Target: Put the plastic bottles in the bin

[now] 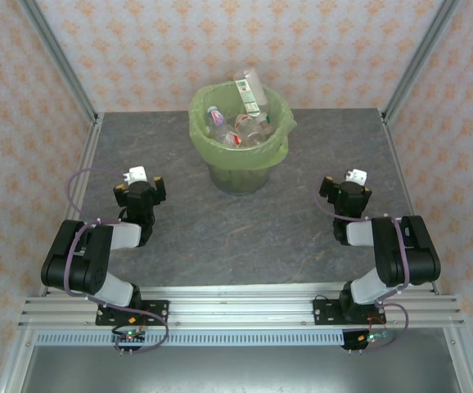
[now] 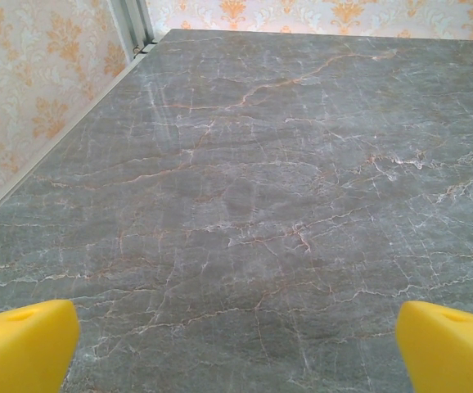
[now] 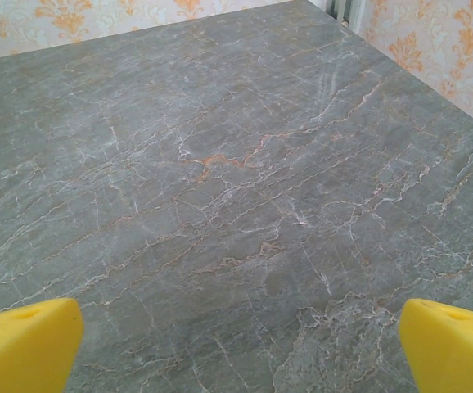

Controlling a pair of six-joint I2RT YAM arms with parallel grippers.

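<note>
The bin (image 1: 241, 168), a round grey bucket lined with a light-green bag, stands at the back middle of the table. Several plastic bottles (image 1: 238, 127) with red-and-white labels lie inside it, and one taller bottle (image 1: 250, 92) leans on the far rim. My left gripper (image 1: 141, 182) hovers at the table's left, well short of the bin. In the left wrist view its yellow fingertips (image 2: 24, 348) stand wide apart, open, over bare stone. My right gripper (image 1: 349, 187) sits at the right, likewise open, its yellow fingertips (image 3: 449, 348) spread with nothing between them.
The grey marbled tabletop (image 1: 236, 237) is bounded by patterned orange walls and metal corner posts (image 1: 56, 57). An aluminium rail (image 1: 236, 309) carries both arm bases at the near edge.
</note>
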